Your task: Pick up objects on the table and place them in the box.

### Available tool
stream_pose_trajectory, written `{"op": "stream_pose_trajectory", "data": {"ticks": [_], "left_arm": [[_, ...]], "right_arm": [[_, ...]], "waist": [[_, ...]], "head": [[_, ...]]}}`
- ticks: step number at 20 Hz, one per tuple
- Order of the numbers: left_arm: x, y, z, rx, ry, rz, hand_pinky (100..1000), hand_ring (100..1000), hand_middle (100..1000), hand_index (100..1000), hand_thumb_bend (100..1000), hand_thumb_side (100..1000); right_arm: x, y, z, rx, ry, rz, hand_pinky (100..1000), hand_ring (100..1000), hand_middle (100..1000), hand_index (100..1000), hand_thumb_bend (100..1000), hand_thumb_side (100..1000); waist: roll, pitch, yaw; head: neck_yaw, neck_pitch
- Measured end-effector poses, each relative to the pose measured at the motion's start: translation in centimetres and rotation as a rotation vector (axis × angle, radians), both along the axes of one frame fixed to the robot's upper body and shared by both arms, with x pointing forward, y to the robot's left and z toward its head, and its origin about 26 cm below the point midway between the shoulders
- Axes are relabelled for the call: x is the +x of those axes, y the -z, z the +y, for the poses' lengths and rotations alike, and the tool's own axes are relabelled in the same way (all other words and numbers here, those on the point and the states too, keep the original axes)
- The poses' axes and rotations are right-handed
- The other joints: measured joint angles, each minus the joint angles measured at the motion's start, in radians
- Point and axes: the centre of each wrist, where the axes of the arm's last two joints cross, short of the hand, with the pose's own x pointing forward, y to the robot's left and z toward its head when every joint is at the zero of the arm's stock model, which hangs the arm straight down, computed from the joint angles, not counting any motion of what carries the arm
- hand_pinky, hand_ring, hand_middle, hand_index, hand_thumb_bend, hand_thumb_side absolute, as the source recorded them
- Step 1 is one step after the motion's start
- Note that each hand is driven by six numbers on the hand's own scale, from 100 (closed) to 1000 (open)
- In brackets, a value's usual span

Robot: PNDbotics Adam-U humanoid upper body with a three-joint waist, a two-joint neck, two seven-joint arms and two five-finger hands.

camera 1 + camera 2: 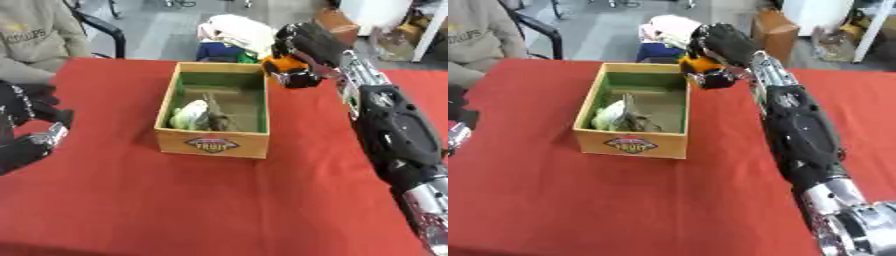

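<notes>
The robot's right hand point(302, 42) clasps an orange object point(290, 71), possibly a rigid plastic toy, at the far right corner of the wooden fruit box point(213, 141). It looks light; gripping its body suits. The left hand point(26, 125) idles, fingers relaxed.

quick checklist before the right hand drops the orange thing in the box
1. Grip: right hand is curled round the orange object: ok.
2. Position: the object sits at the far right corner of the wooden box, about over its rim rather than plainly over the opening: not ok.
3. Height above the rim: cannot tell.
4. Room inside: a pale green item and a darker one lie at the near end; the far end shows bare brown floor: ok.
5. Left hand hovers at the left edge, away from the box: ok.
</notes>
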Motion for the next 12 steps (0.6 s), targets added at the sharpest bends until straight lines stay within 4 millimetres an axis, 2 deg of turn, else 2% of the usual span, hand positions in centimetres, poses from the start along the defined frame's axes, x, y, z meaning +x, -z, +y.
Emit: {"op": "stream_pose_trajectory", "data": {"ticks": [1, 2, 4, 5, 6, 7, 9, 12], "left_arm": [[0.0, 0.0, -0.1, -0.001, 0.003, 0.0, 611, 576, 574, 741, 331, 179], [0.1, -0.1, -0.1, -0.001, 0.005, -0.001, 611, 574, 574, 741, 331, 180], [0.1, -0.2, -0.2, 0.0, 0.009, -0.002, 611, 574, 574, 741, 332, 180], [0.1, -0.2, -0.2, 0.0, 0.011, -0.002, 611, 574, 574, 741, 332, 180], [0.1, -0.2, -0.2, 0.0, 0.013, -0.004, 611, 574, 574, 741, 332, 181], [0.2, -0.3, -0.2, 0.001, 0.015, -0.005, 611, 574, 574, 741, 332, 181], [0.2, -0.3, -0.3, 0.001, 0.016, -0.005, 611, 574, 574, 741, 333, 181], [0.2, -0.2, -0.3, 0.001, 0.019, -0.004, 611, 574, 574, 741, 333, 181]], "right_arm": [[-0.1, 0.2, 0.6, -0.003, -0.014, 0.009, 100, 287, 372, 468, 100, 243], [-0.1, 0.4, 1.3, -0.006, -0.028, 0.02, 104, 354, 426, 530, 100, 317], [-0.3, 0.8, 2.5, -0.018, -0.05, 0.043, 215, 443, 493, 588, 100, 400], [-0.4, 1.0, 3.0, -0.027, -0.061, 0.053, 416, 585, 659, 748, 128, 583], [-0.5, 1.2, 3.4, -0.036, -0.068, 0.062, 472, 631, 713, 782, 168, 620], [-0.6, 1.3, 3.7, -0.049, -0.074, 0.069, 621, 763, 840, 859, 315, 692], [-0.7, 1.4, 4.1, -0.071, -0.08, 0.068, 701, 825, 909, 898, 395, 718], [-0.8, 1.1, 4.3, -0.073, -0.075, 0.051, 722, 849, 935, 908, 403, 721]], "waist": [[-0.001, 0.002, 0.008], [-0.001, 0.004, 0.016], [0.001, 0.006, 0.03], [0.002, 0.007, 0.036], [0.003, 0.007, 0.039], [0.003, 0.008, 0.042], [0.003, 0.009, 0.045], [0.003, 0.009, 0.044]], "head": [[-0.002, 0.0], [-0.004, 0.0], [-0.008, -0.001], [-0.009, -0.001], [-0.01, -0.001], [-0.011, -0.001], [-0.013, -0.001], [-0.014, -0.001]]}}
